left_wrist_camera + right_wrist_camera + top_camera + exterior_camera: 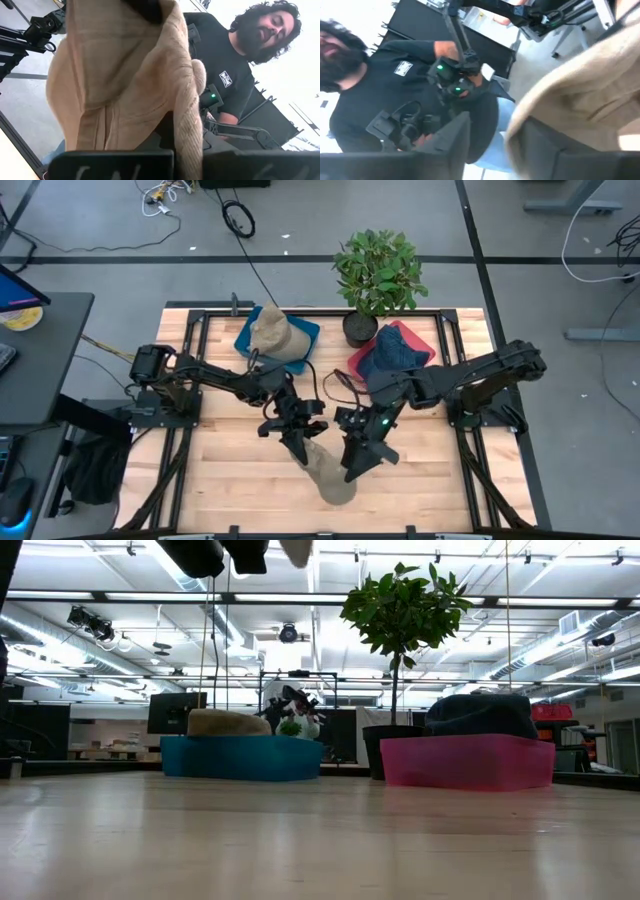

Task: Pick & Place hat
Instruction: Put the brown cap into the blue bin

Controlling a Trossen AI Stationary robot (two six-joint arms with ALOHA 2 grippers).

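Both arms reach inward from their bases at the table's 2 sides and meet near its centre front. The left gripper [297, 442] points level toward the right arm, its fingers clamped on the tan hat [330, 476]. The right gripper [356, 463] angles down toward the left arm, its fingers opening at the same hat's opposite edge. Both wrists are raised above the tabletop.

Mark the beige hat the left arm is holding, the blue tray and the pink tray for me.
beige hat [330, 473]: high view, on its hanging crown.
blue tray [244, 336]: high view, on its bare left rim.
pink tray [470, 762]: low view, on its front wall.
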